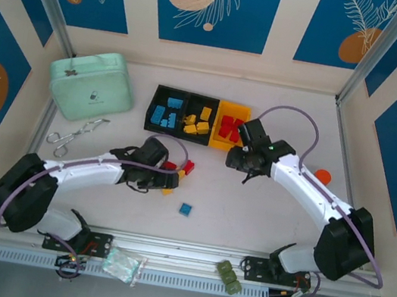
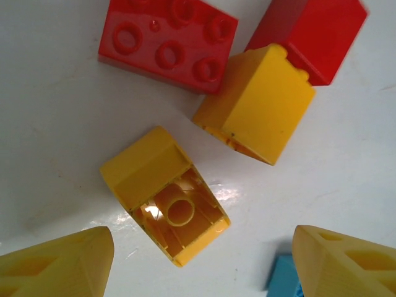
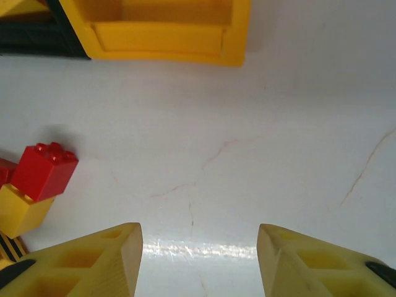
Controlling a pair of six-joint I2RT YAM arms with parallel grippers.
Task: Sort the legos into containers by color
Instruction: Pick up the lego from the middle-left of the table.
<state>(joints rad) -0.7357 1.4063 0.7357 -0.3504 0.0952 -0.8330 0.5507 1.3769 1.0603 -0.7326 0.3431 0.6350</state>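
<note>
Three joined bins (image 1: 185, 92) (two black, one yellow). Loose in the left wrist view: two red legos (image 2: 168, 42), two yellow legos (image 2: 257, 102), one blue lego (image 2: 283, 281); those inside the bins are too clumped to count. One mint-green case (image 1: 91, 86), one scissors (image 1: 71, 135), one orange disc (image 1: 322, 175), one olive-green piece (image 1: 230, 276).
</note>
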